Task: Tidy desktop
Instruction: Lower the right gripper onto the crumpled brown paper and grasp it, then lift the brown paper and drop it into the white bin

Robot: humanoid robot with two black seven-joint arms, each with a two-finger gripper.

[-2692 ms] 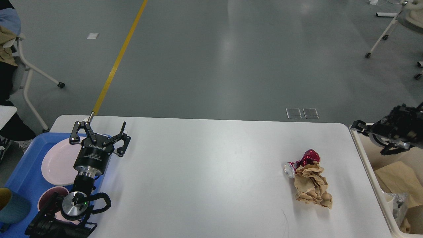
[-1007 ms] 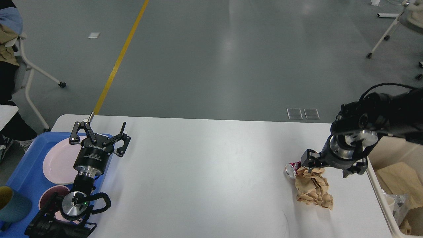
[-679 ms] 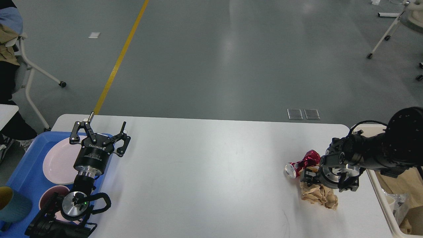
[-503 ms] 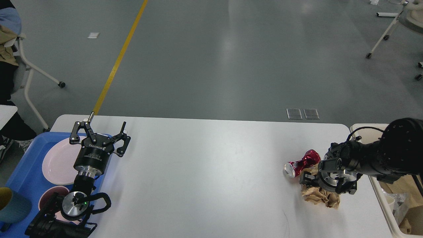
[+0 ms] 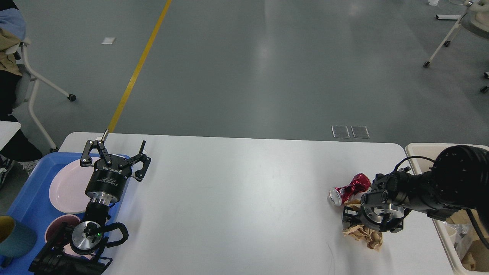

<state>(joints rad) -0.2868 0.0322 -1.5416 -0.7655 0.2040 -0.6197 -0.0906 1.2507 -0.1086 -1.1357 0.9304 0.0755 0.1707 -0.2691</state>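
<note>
Tidy approx. part-done: counter point(image 5: 237, 198) mostly bare; plates sit in blue tray point(image 5: 28, 206), L side. Left gripper point(image 5: 114, 154) released, empty. Right gripper point(image 5: 353, 215) pressed onto crumpled paper point(image 5: 363, 235); closure can't be told. Crushed can point(image 5: 347, 189) remains, w/ paper.

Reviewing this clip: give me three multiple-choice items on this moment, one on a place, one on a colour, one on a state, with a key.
1. Where does the pink plate lie?
A. in the blue tray
B. on the bare desktop
C. in the beige bin

2. What colour is the crushed can?
A. green
B. red
C. yellow

3. How are the left gripper jaws?
A. shut on a cup
B. shut on nothing
C. spread open

Key: 1 A, blue rim surrounds it. 2 B, shiny red body. 3 C, wide gap between the jaws, nothing held.
</note>
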